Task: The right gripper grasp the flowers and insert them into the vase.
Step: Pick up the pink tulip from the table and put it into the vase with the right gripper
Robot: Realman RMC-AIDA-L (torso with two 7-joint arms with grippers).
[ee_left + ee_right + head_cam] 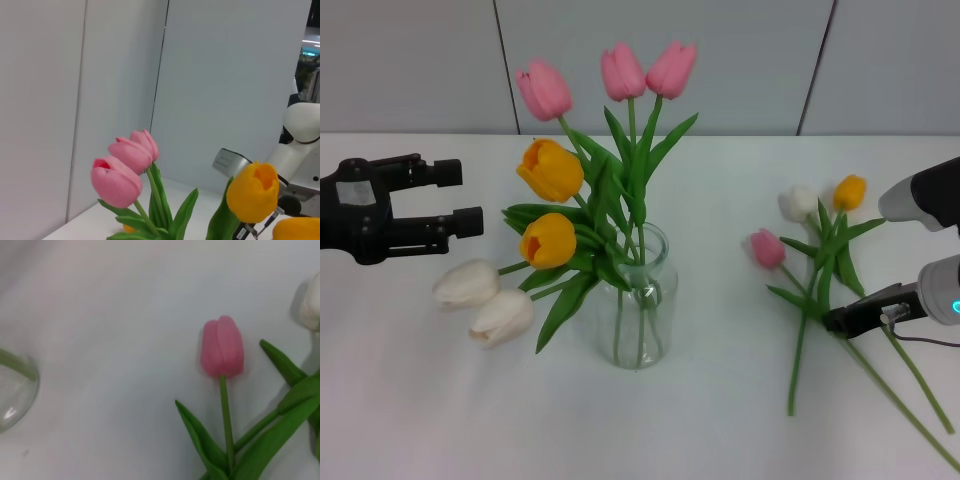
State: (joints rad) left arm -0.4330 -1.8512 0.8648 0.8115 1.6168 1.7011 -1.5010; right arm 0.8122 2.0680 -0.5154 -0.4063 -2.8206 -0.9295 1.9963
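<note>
The flowers (820,270) lie on the white table at the right: a pink bud (767,248), a white bud (800,203) and an orange bud (850,192), with thin stems running toward the front right. My right gripper (838,320) sits low over the stems just below the leaves. In the right wrist view the pink bud (222,346) is close, with the white bud (312,302) at the frame's edge. The clear glass vase (660,320) stands at the centre, holding several big tulips. My left gripper (462,197) hovers open, left of the vase.
Big pink tulips (640,70), orange tulips (550,170) and two white tulip heads (485,300) spread out of the vase, mostly leftward. The vase's edge (15,390) shows in the right wrist view. Grey wall panels stand behind the table.
</note>
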